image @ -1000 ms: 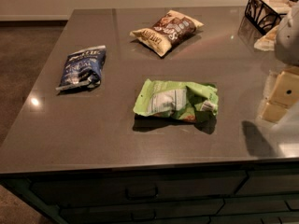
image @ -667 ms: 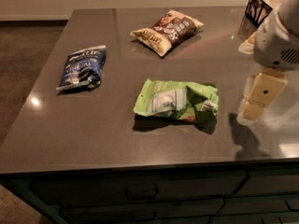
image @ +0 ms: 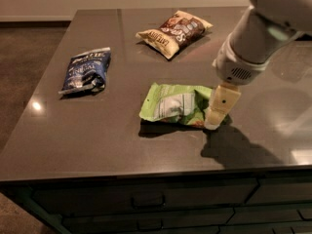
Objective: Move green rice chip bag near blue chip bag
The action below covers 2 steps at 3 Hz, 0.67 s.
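My gripper (image: 214,123), open or closed I cannot tell; green rice chip bag (image: 171,104) just left; blue chip bag (image: 87,71) well left, lettering unreadable.

Dim light; claw (image: 213,123) beside green rice chip bag (image: 170,104) shadows glare-spotted countertop (image: 97,130).

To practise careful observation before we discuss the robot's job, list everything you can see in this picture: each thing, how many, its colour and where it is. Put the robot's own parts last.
green rice chip bag: one, light green with a white panel, centre of the counter.
blue chip bag: one, navy with white lettering, left part of the counter.
brown-and-tan snack bag: one, far side of the counter.
counter: one, dark grey, glossy, holds all three bags.
drawers: several, dark, under the counter's front edge.
floor: brown, left of the counter.
arm: one, white, coming in from the upper right.
gripper: one, tan, low at the green rice chip bag's right edge.
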{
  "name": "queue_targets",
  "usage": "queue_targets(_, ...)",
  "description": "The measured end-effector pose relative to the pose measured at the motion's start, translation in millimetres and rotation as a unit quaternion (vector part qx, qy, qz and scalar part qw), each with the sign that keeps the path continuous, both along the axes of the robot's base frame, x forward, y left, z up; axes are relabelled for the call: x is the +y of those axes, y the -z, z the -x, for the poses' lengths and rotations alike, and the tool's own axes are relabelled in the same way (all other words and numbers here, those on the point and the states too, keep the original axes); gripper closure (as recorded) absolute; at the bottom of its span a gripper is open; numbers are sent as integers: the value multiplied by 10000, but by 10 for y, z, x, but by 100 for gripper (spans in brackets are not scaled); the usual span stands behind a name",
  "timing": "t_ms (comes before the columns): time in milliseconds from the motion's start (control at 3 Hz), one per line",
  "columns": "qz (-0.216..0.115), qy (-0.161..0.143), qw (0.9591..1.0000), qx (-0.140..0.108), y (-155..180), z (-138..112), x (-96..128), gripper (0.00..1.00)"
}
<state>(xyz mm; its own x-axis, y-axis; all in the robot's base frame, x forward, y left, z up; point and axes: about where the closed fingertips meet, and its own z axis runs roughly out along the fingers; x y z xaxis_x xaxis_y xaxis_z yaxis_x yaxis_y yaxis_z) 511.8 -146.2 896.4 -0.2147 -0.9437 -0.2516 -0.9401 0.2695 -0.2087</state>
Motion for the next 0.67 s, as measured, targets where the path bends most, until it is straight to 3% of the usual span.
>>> queue_targets(667, -114, -41, 9998, 140, 275, -238, 338, 40)
